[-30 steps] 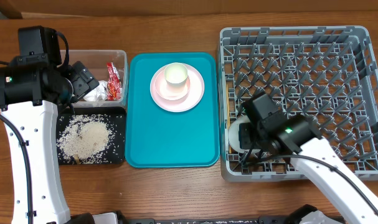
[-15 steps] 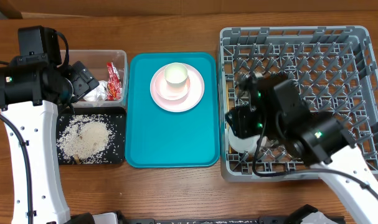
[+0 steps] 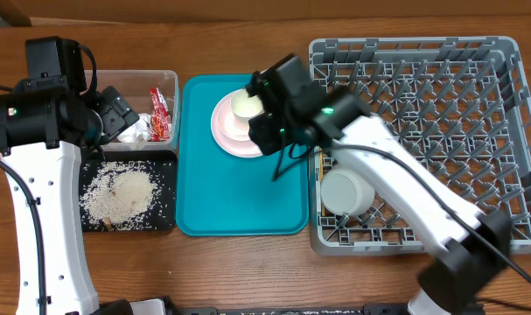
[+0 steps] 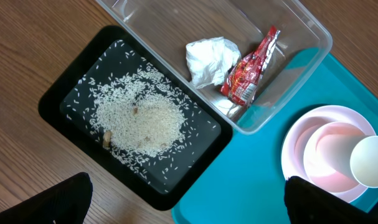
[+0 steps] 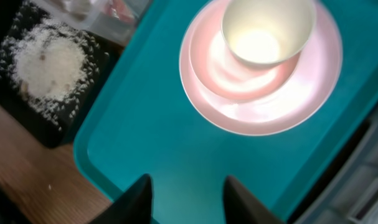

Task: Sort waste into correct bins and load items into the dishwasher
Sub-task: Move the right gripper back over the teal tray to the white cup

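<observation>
overhead / my right gripper (image 3: pixel 268 131): hovered over the teal tray (image 3: pixel 239 197), at the plate (image 3: pixel 234 136) rim, with the cup (image 3: pixel 247 105) just ahead. One bowl (image 3: pixel 345 191) sat behind me in the dish rack (image 3: pixel 510 131).
left wrist / my left gripper (image 4: pixel 195 205): spread wide and empty. Ahead of it, wrapper (image 4: pixel 251 65) and tissue (image 4: pixel 210 59) lay in the clear tub (image 4: pixel 301 28), rice (image 4: pixel 139 121) in the black tray (image 4: pixel 58 102).
right wrist / my right fingers (image 5: pixel 136 202): parted, with nothing between them. Plate and cup were straight ahead.

Teal tray (image 3: pixel 234 197) on a wooden counter (image 3: pixel 248 271)
The tray is rectangular, with rounded corners and a low raised rim, and lies flat on the brown wood-grain counter, its long sides running from front to back; wood shows around its rim.
</observation>
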{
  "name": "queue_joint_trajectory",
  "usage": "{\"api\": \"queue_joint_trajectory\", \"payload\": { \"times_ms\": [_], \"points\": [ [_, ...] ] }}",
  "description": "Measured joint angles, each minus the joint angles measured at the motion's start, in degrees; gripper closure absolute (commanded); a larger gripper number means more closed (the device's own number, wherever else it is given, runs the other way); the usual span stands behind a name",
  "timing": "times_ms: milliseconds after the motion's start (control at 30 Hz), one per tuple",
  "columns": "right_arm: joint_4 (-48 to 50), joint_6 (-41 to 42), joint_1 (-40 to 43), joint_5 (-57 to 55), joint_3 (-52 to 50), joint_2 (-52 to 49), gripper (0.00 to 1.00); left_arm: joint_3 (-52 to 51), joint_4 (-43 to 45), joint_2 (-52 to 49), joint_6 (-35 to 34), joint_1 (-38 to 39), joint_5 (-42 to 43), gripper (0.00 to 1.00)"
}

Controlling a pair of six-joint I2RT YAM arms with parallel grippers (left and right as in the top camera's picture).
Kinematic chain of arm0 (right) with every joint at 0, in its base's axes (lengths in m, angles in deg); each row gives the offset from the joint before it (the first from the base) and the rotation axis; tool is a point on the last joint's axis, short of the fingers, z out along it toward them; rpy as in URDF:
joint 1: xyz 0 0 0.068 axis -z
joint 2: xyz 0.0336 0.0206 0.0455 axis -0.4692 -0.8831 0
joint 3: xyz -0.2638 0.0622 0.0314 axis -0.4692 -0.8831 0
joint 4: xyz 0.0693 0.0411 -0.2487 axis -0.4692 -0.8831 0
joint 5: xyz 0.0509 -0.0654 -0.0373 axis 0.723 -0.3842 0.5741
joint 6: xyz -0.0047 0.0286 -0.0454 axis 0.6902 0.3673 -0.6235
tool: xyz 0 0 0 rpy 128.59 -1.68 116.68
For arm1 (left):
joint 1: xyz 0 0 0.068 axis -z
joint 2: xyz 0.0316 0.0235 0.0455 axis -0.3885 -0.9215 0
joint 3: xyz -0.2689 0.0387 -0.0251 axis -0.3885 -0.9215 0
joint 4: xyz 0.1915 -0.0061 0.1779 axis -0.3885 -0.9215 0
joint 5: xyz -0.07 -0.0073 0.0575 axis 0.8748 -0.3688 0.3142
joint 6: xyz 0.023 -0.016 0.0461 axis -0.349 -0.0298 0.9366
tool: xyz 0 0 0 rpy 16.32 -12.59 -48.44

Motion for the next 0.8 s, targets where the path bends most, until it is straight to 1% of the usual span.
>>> {"api": "queue_joint_trajectory", "payload": {
  "times_ms": [33, 67, 100, 200, 333, 367, 500, 600, 800],
  "points": [
    [0.09, -0.17, -0.28, -0.02, 0.00, -1.53, 0.84, 0.00, 0.02, 0.00, 0.00, 0.02, 0.00, 0.00],
    [0.15, -0.17, -0.57, -0.04, 0.00, -2.69, 0.90, 0.00, 0.02, 0.00, -0.02, 0.02, 0.00, 0.00],
    [0.11, -0.24, -1.07, -0.07, 0.00, -4.31, 0.92, 0.00, 0.02, 0.00, 0.00, 0.02, 0.00, 0.00],
    [0.13, -0.28, -2.73, -0.02, 0.00, -8.17, 0.93, 0.00, 0.02, 0.00, -0.02, 0.02, 0.00, 0.00],
    [1.92, 0.68, -4.24, -0.02, 0.00, -12.02, 0.88, 0.00, 0.02, 0.00, 0.00, 0.02, 0.00, 0.00],
    [2.95, 0.79, -4.44, -0.04, 0.00, -12.94, 0.84, 0.00, 0.02, 0.00, -0.02, 0.00, 0.00, 0.00],
    [7.19, 0.92, -5.16, -1.53, -0.04, -15.85, 0.76, 0.00, 0.02, 0.00, -0.02, 0.02, 0.00, 0.00],
    [8.09, 0.85, -5.84, -2.95, -0.04, -15.87, 0.74, 0.00, 0.02, 0.00, 0.00, 0.00, 0.00, 0.00],
    [8.94, -1.64, -7.17, -4.87, -0.04, -15.87, 0.73, 0.00, 0.02, 0.00, 0.00, 0.02, 0.00, 0.00]
  ]
}}
